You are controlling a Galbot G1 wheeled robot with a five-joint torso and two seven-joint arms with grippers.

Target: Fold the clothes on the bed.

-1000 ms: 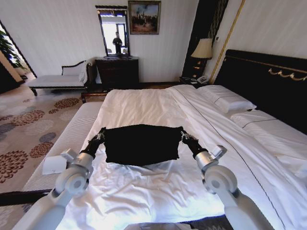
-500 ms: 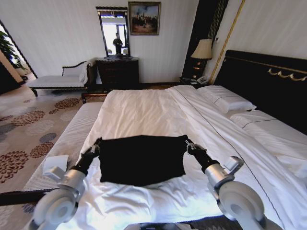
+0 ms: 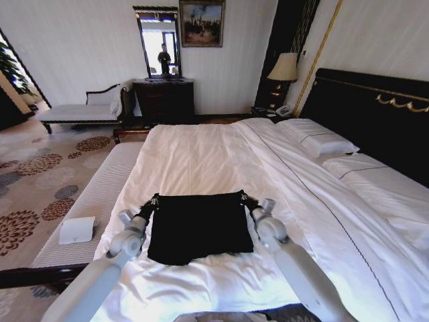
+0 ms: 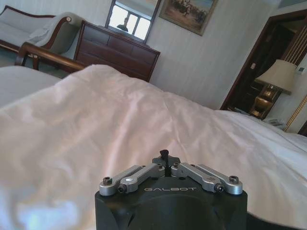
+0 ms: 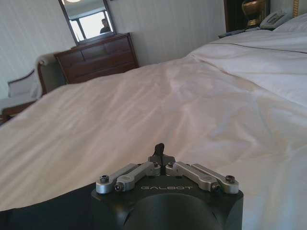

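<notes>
The clothes, one black T-shirt [image 3: 198,225], lie flat as a rough rectangle on the white duvet of the bed [image 3: 194,151], near its foot. My left gripper [image 3: 153,200] is at the shirt's far left corner and my right gripper [image 3: 244,197] at its far right corner, both low on the bedding. Each is shut on the cloth's edge. In the left wrist view the left gripper [image 4: 164,154] has its linkage drawn in over the white duvet. The right gripper [image 5: 159,147] looks the same in the right wrist view, with black T-shirt [image 5: 48,213] cloth beside its body.
A small white box [image 3: 76,230] rests on the pale striped bench [image 3: 100,194] along the bed's left side. Pillows [image 3: 315,141] and the dark headboard [image 3: 375,114] are on the right. A dresser [image 3: 164,100], chaise [image 3: 80,111] and lamp [image 3: 283,69] stand by the far wall.
The shirt hung stretched between the two raised grippers. Both arms have since reached forward and down, and the shirt now lies spread on the duvet.
</notes>
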